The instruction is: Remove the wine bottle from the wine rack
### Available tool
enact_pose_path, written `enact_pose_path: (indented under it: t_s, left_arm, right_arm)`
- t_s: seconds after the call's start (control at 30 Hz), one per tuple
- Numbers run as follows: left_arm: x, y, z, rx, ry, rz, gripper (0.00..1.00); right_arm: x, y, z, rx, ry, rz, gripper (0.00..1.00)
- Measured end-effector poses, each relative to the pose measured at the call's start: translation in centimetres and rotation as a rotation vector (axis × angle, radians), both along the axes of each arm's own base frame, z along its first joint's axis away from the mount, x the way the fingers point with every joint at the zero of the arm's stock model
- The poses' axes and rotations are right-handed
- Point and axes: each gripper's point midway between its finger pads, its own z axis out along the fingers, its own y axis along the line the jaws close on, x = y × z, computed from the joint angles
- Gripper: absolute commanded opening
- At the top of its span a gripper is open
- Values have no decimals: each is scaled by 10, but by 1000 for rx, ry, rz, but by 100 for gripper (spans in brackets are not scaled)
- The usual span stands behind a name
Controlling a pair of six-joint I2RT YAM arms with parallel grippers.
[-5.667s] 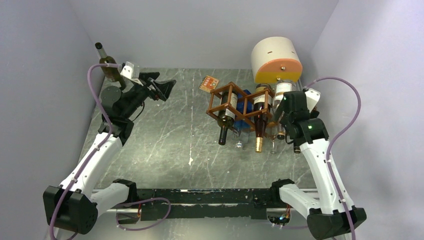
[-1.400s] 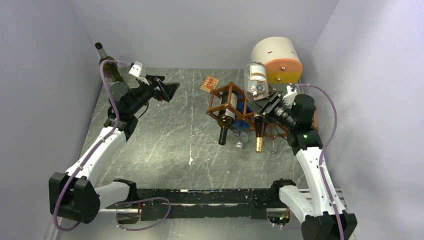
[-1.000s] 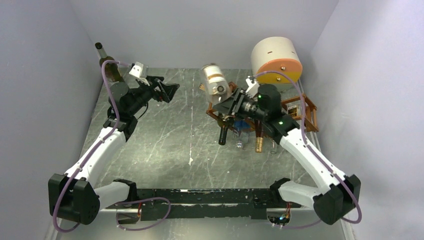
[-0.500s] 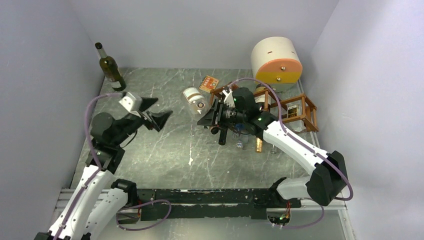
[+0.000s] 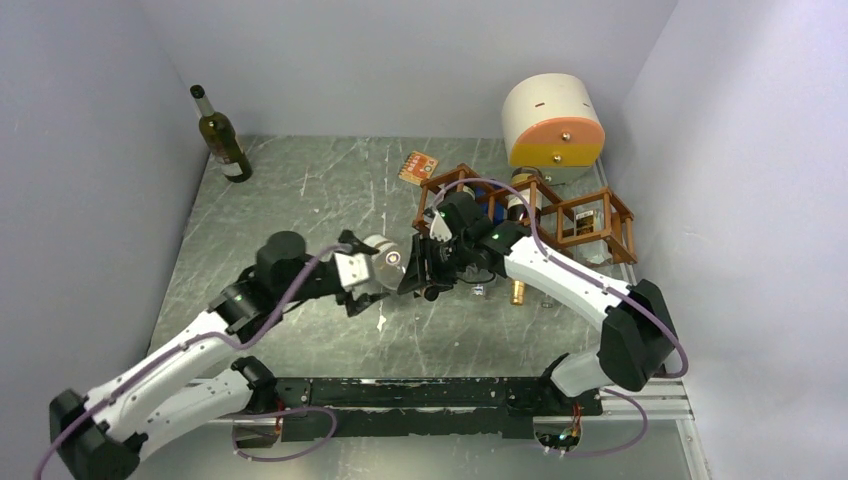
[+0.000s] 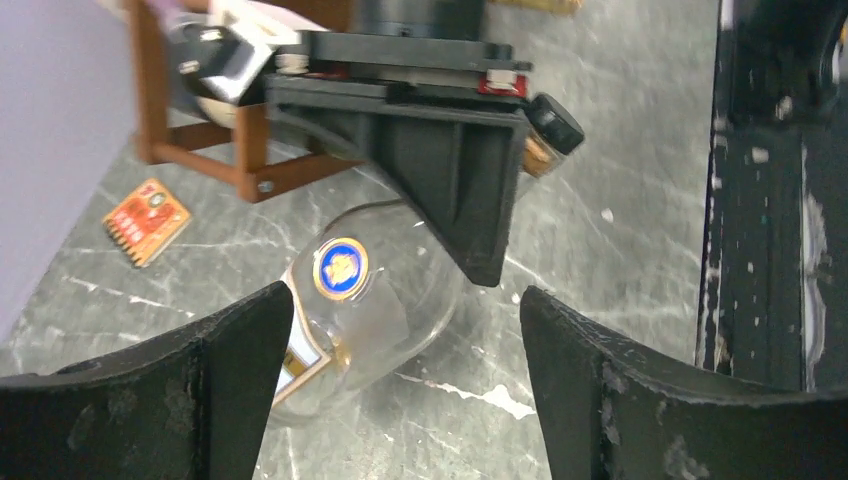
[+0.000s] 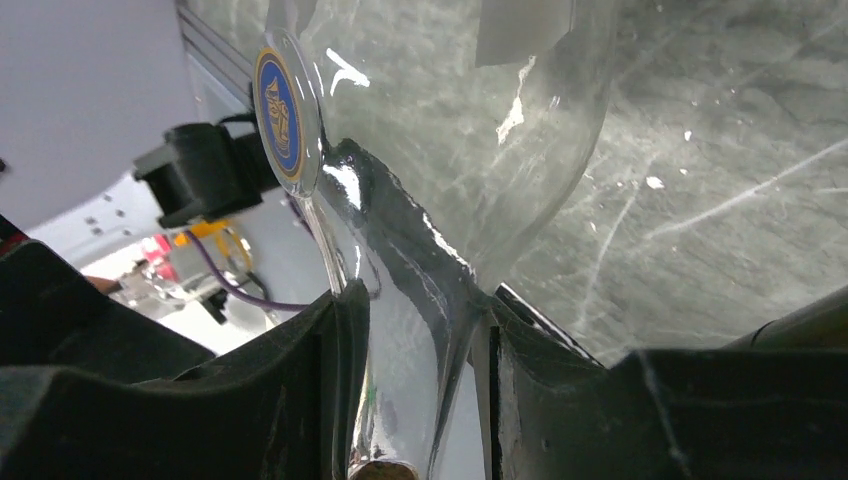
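A clear wine bottle (image 5: 383, 262) with a blue-and-gold medallion hangs tilted above the middle of the table, left of the reddish-brown wine rack (image 5: 575, 215). My right gripper (image 5: 418, 264) is shut on its neck (image 7: 410, 370), and the neck fills the gap between the pads. My left gripper (image 5: 362, 280) is open around the bottle's body (image 6: 350, 310). The glass lies close to the left finger (image 6: 150, 400) and well apart from the right finger (image 6: 650, 400). In the left wrist view the right gripper (image 6: 440, 160) is the black block above the bottle.
Other bottles lie in the rack, a gold-foil neck (image 5: 518, 292) poking toward me. A cream-and-orange cylinder (image 5: 553, 120) stands behind the rack. A green bottle (image 5: 222, 135) stands upright at the back left. An orange card (image 5: 418, 166) lies on the grey table (image 5: 300, 200).
The right arm has carried the clear bottle left and down, away from the rack. The left arm has swung in from the back left, and its open fingers now flank the bottle's body.
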Motion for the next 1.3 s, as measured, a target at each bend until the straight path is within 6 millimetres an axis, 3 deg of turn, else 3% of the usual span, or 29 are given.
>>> enact_pose_path:
  t_s: [0.13,0.23,0.67,0.83,1.1,1.3]
  left_arm:
    - [-10,-25,-33,164,-49,-93,99]
    - [-16,-35,-53,245,-73,-138,100]
    - [-3,-54,-70,247,-167,-146,98]
    - [-1,-61,-82,258,-147,-158,97]
    - [-3,-65,-90,223,-127,-158,82]
    - [-3,-65,-90,205,-122,-147,60]
  right_arm:
    - [-7,-5,-10,-59,18,54,0]
    - [-7,-4,-12,-77,14,96,1]
    - [-26,-2,-15,-49,32,164,13]
    - [-32,-4,-14,-35,34,167,27]
    - [-36,-4,-15,-25,60,161,49]
    - [-31,1,-1,20,11,156,59]
